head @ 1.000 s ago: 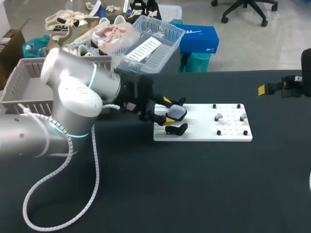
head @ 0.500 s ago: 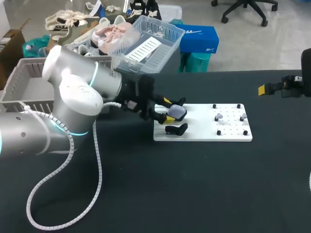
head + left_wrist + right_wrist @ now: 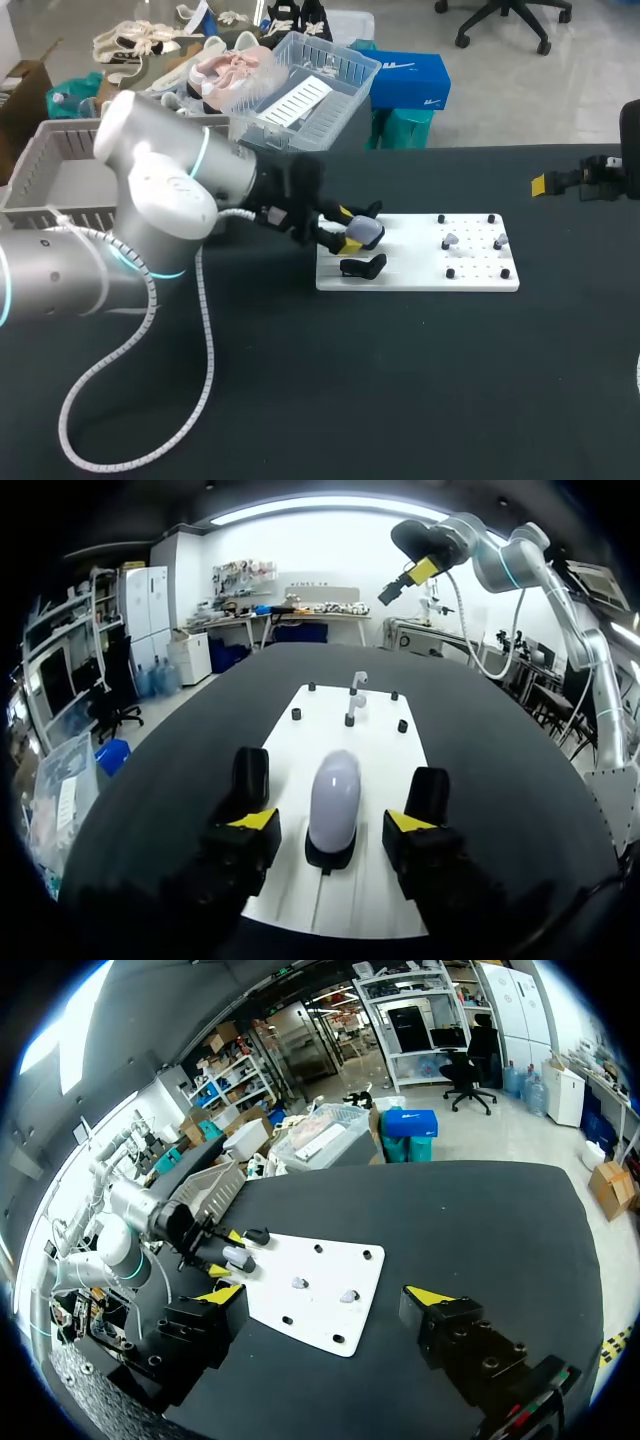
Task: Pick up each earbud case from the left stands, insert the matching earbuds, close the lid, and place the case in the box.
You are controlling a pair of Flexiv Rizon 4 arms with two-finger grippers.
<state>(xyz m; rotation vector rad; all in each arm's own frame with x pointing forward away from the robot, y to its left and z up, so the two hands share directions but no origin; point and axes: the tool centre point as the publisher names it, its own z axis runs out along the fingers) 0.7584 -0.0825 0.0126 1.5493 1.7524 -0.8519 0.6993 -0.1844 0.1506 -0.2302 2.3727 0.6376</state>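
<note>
A lavender earbud case (image 3: pixel 335 798) stands upright in a black stand at the left end of the white board (image 3: pixel 420 270). My left gripper (image 3: pixel 330 822) straddles the case, one finger on each side. White board shows between each finger and the case, so the gripper is open. In the head view, the case (image 3: pixel 364 233) sits between the same fingers. Two small earbuds (image 3: pixel 450 240) (image 3: pixel 501 241) rest among black pegs on the board's right half. My right gripper (image 3: pixel 325 1305) hangs open high over the table's far right, holding nothing.
A grey slatted box (image 3: pixel 50 170) sits at the table's left edge behind my left arm. My left arm's white cable (image 3: pixel 190 400) loops over the black tabletop in front of it. Black table surface surrounds the board.
My left gripper's fingers have drawn closer together around the case, and the arm has edged slightly forward. The right arm has not moved.
</note>
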